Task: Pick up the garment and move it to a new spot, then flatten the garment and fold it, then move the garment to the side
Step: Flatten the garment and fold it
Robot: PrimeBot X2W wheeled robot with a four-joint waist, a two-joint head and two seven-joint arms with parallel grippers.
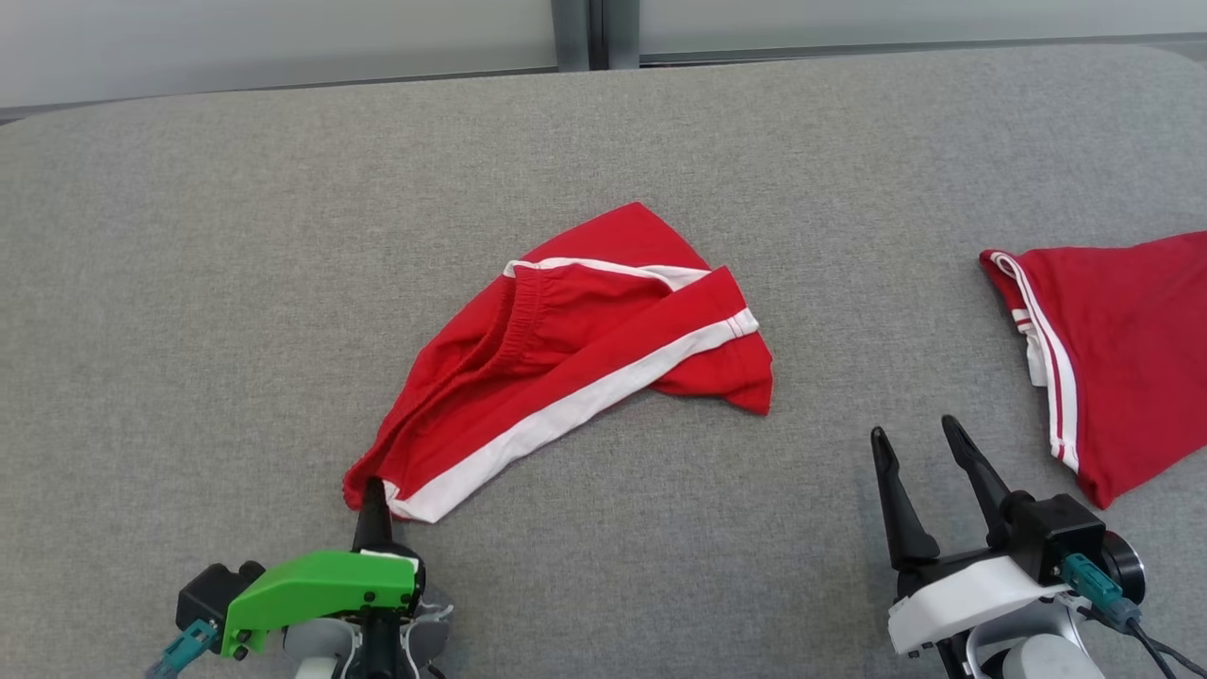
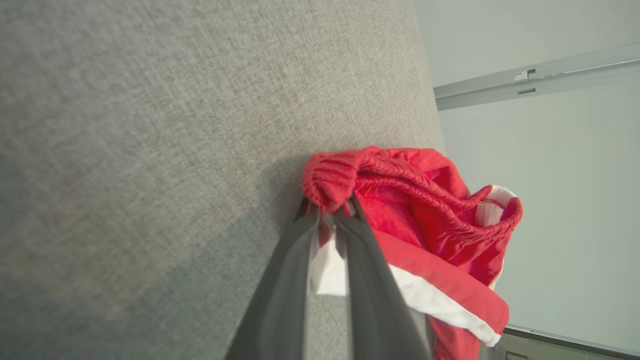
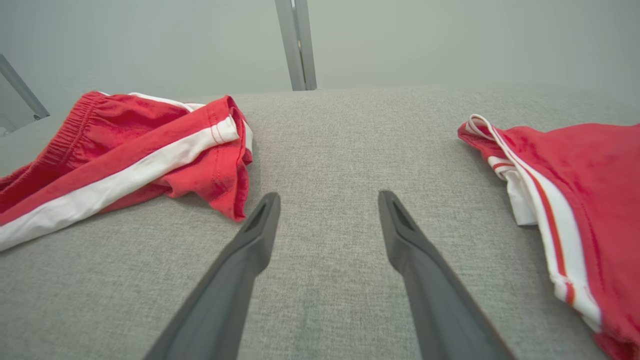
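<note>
The two dark fingers of the left gripper are pressed together on a bunched bit of elastic waistband, with a scrap of white stripe caught between them. From the head view, the left gripper sits at the near left of the grey cushion, its tips buried in the nearest corner of the red shorts. A bright green cover sits on the wrist behind it.

From that pinched corner the shorts stretch away to the far right and rest crumpled near the middle of the cushion. A broad white stripe runs along their near edge, the gathered waistband lies open on top, and one leg is folded over at the far right end.

The right gripper is at the near right with its fingers spread wide apart and nothing between them. It points away over bare cushion. In its own wrist view the right gripper aims at the gap between the shorts on the left and a second red garment on the right, touching neither.

That second red garment has thin white stripes. It lies flat at the right edge of the cushion, well apart from the shorts.

Beyond the far edge stands a pale wall with a grey upright post.
</note>
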